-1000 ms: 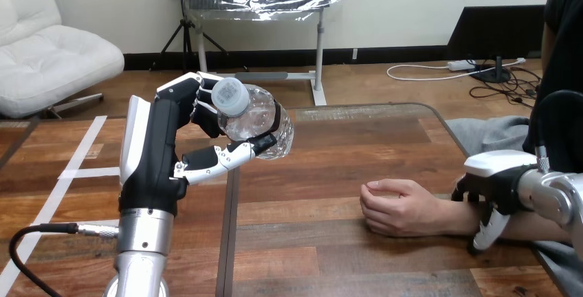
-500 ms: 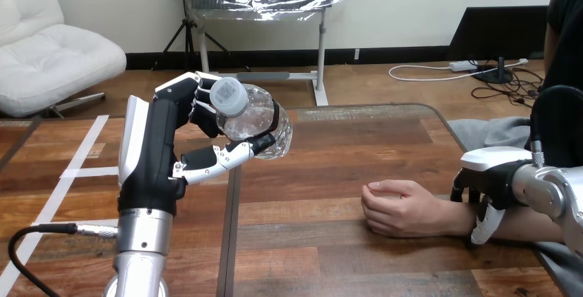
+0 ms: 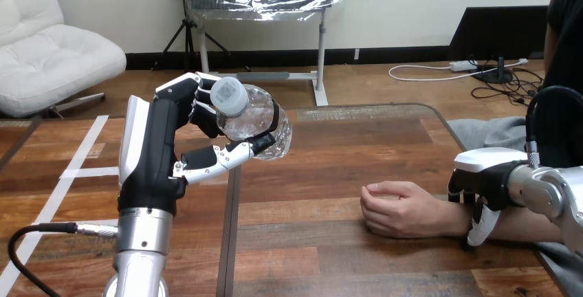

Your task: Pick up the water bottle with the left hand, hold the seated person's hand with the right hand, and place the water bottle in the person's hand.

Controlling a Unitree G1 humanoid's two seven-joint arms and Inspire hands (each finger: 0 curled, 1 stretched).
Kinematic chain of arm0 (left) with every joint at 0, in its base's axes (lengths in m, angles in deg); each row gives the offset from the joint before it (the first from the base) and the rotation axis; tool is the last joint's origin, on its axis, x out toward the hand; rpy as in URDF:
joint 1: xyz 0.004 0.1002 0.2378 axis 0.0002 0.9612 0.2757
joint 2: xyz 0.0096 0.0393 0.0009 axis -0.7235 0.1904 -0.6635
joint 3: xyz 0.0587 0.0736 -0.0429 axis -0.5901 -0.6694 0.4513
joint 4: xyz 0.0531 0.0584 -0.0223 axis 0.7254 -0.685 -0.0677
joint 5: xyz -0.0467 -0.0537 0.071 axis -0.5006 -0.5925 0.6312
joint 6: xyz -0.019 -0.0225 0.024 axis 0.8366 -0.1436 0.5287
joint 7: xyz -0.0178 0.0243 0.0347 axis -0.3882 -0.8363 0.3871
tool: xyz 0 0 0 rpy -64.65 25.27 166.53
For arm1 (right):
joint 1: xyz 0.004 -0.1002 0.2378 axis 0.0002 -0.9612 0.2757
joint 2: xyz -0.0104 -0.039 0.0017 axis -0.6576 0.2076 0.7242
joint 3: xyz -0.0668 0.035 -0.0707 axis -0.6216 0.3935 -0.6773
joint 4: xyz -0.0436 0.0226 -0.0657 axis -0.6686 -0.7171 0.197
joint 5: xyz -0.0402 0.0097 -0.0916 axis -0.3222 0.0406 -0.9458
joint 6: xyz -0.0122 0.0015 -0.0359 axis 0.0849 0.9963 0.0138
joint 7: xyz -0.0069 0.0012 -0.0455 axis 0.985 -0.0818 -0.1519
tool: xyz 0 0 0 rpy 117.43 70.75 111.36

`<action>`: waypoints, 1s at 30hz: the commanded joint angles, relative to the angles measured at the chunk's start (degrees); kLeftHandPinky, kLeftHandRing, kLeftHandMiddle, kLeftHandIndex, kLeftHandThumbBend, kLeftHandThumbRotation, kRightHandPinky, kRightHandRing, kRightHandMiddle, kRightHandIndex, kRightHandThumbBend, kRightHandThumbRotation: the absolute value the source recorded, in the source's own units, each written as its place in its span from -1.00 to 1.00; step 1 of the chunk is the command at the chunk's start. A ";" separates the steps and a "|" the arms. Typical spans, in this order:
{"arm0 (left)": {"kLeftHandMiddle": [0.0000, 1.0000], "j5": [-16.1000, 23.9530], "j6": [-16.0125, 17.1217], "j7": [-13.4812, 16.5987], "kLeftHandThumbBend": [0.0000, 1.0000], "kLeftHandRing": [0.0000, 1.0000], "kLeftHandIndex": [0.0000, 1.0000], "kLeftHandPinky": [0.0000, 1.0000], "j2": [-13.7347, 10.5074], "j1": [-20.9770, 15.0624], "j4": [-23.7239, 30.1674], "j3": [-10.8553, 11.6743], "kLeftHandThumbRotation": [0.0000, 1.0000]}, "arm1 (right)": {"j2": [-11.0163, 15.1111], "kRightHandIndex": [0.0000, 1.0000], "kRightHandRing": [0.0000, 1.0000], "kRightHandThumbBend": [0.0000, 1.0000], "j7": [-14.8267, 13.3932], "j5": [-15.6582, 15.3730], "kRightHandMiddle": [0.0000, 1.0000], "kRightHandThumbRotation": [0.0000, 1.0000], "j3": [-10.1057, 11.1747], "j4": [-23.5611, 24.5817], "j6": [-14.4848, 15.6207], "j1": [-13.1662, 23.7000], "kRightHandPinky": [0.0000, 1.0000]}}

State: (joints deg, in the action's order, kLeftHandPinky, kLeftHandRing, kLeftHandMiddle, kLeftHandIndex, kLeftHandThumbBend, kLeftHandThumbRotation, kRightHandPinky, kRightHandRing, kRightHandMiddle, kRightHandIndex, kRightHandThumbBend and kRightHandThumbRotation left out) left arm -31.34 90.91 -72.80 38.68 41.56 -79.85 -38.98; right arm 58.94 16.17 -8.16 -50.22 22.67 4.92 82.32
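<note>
My left hand (image 3: 161, 149) is raised over the table's left part, shut on a clear plastic water bottle (image 3: 256, 124). The bottle lies tilted in the grip, its white cap (image 3: 229, 95) pointing toward me. The person's hand (image 3: 399, 207) rests on the table at the right, loosely curled, with nothing in it. My right hand (image 3: 491, 180) sits over the person's forearm (image 3: 522, 225), just behind the wrist. Whether it grips the arm cannot be told. The bottle is well apart from the person's hand, up and to the left.
The wooden table (image 3: 330, 166) has a dark seam (image 3: 230, 242) running front to back under my left hand. Its right edge runs under the person's arm.
My right hand has crept a little to the left along the person's forearm, toward the wrist. The left hand and the bottle have stayed where they were.
</note>
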 commanded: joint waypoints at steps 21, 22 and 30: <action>-0.17 -0.15 0.67 0.14 0.15 -0.25 0.02 -0.26 -0.23 -2.23 3.82 1.23 -1.00 | -0.49 0.19 0.09 0.27 1.30 -0.26 0.25 -0.72 -3.06 1.51 -1.68 -1.44 -0.13; -0.16 -0.15 0.71 0.14 0.15 -0.25 0.02 -0.26 -0.25 -2.22 3.77 1.26 -1.00 | -0.49 0.20 0.10 0.27 1.40 -0.18 0.26 -0.72 -3.08 1.55 -1.67 -1.49 -0.13; -0.16 -0.58 1.54 0.03 0.15 -0.23 0.02 -0.24 -0.44 -2.39 3.23 1.51 -1.00 | -0.42 0.24 0.12 0.27 -0.24 0.12 0.25 -0.74 -3.05 1.81 -2.41 -2.84 -0.08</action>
State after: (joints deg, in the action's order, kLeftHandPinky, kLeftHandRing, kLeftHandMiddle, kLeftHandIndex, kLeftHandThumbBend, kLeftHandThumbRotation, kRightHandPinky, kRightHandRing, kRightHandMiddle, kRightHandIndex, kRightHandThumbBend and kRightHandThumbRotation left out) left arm -31.41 90.88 -73.09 38.64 41.57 -79.84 -38.58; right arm 59.35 15.95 -8.52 -51.51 23.80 3.49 82.05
